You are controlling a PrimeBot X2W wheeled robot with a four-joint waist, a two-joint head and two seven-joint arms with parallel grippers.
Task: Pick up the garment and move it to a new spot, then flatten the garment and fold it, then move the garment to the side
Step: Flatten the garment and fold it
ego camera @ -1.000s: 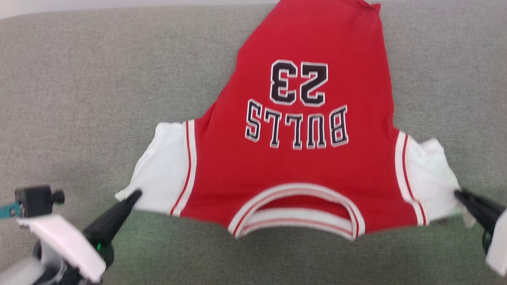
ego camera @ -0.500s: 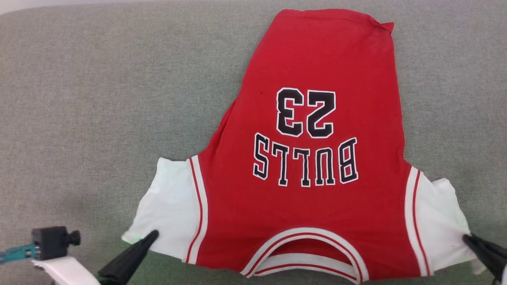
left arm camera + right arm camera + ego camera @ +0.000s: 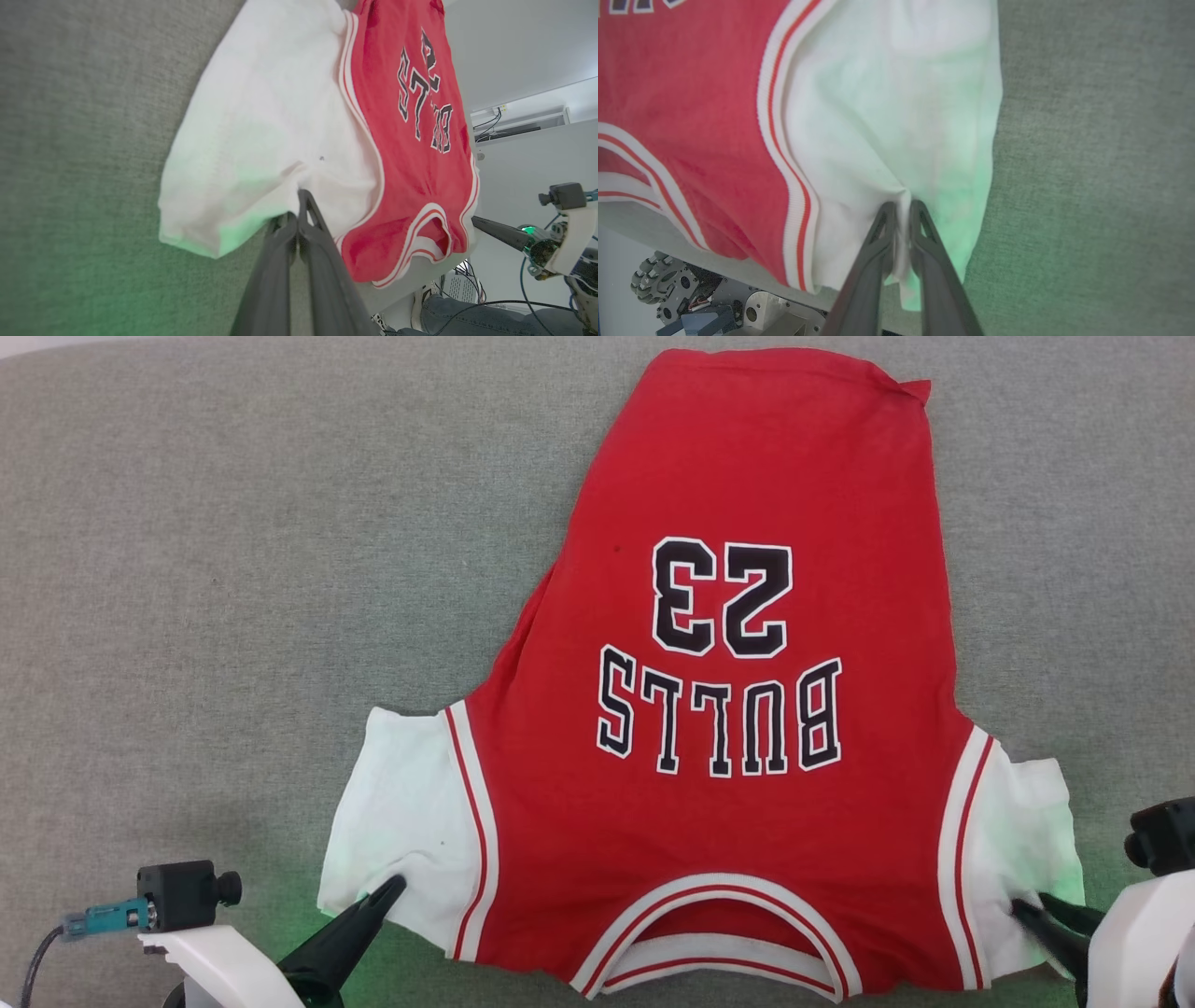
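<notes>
Grey woven surface (image 3: 233, 569): red jersey T-shirt (image 3: 747, 476) is laid flat, print up. One white sleeve is pinched by the closed left gripper (image 3: 397, 885). The other sleeve sits between the slightly parted fingers of the right gripper (image 3: 1032, 910), grip undetermined.

Both arms come in low from the near edge, fingers pointing up and inward. The left gripper (image 3: 392, 889) is clamped tight: in the left wrist view its two dark fingers are pressed together with a fold of the shirt (image 3: 738, 821) pinched at the tips. The white left wrist shell (image 3: 219, 961) sits behind it, angled toward the middle. The right gripper (image 3: 900, 207) is different, with its fingers parted a little and white cloth lying in the narrow gap between them. The white right wrist shell (image 3: 1134, 938) is at the far right edge.
</notes>
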